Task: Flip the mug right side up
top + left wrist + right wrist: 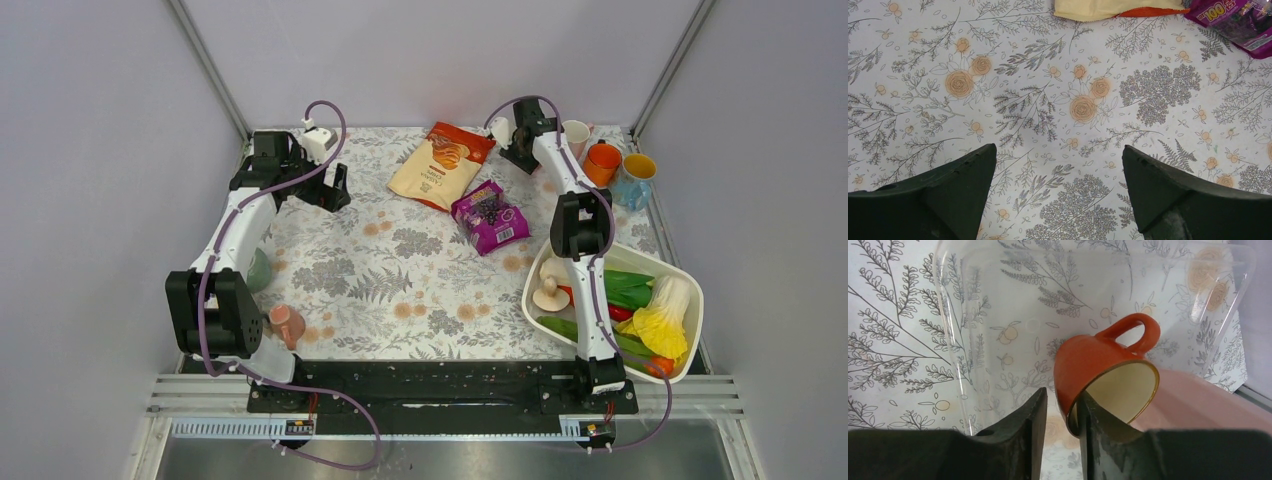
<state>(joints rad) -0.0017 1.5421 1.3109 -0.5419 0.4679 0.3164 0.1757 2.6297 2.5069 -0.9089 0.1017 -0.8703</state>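
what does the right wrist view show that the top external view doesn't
Only right wrist: the right fingers open around the rim of the tilted orange mug, its cream inside showing, above a clear tray. Only top external: chip bag, purple packet, vegetable basket, left fingers. Both: the floral tablecloth.

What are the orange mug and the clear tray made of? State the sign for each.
The orange mug: likely glazed ceramic; glossy orange outside, cream inside, thick rim. The clear tray: probably plastic; the floral cloth shows through it, and its edges glint.
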